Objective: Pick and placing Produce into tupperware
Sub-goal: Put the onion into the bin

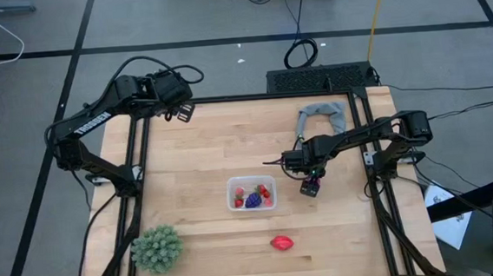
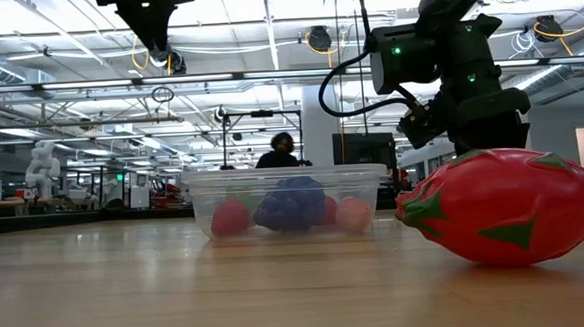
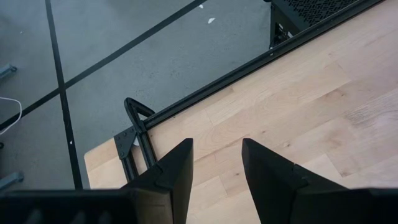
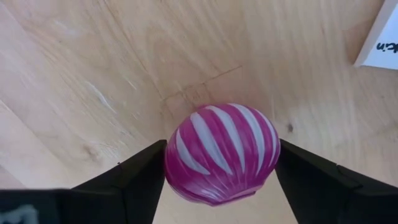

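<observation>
We see the right arm reach in from the right side of the table [image 1: 186, 142], bent low over the wood. Its gripper [image 1: 312, 186] points down, just right of the tub [image 1: 251, 193]. In the right wrist view, the gripper [image 4: 222, 163] has a magenta ball [image 4: 222, 154] with white stripes between its 2 fingers [image 4: 134, 177], and both fingers touch the ball's sides. The ball sits low over the bare wood.

The left arm waits at the far left corner of the table. Its gripper [image 1: 182, 113] is held up high, and its fingers [image 3: 177, 168] stand a little apart with nothing between them.

The clear tub is near the middle of the table. Inside it we see a dark purple fruit [image 1: 253, 201] and a few small red berries [image 1: 266, 191] around it.

A red oval fruit [image 1: 281, 242] lies on the wood near the front edge, well apart from the tub.
</observation>
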Robot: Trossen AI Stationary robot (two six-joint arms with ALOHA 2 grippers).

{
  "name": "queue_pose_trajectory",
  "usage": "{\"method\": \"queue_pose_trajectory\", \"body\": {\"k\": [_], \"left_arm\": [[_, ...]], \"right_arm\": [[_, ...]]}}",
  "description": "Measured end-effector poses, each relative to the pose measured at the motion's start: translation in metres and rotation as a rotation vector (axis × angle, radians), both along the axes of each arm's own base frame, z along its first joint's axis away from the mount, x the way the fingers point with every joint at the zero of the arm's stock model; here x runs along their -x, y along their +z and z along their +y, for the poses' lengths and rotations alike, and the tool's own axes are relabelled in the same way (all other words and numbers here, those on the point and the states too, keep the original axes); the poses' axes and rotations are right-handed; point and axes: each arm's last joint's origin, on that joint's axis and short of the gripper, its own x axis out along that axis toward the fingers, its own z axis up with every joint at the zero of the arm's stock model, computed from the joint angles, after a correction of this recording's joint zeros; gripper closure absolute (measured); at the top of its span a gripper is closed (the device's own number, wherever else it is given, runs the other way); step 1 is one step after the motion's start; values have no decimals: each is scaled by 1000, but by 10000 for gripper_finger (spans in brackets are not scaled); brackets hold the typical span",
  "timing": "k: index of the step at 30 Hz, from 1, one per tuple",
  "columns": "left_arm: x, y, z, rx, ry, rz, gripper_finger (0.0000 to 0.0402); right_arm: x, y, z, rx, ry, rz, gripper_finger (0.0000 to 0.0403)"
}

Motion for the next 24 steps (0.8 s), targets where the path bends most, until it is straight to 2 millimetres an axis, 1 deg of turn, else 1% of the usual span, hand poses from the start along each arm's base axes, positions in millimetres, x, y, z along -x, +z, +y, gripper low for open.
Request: {"method": "queue_pose_trajectory", "body": {"k": [12,24], "left_arm": [[0,0,0,0,0,0,259],[0,0,0,0,0,0,259]], "right_arm": [[0,0,0,0,0,0,153],[0,0,0,0,0,-1,155]]}}
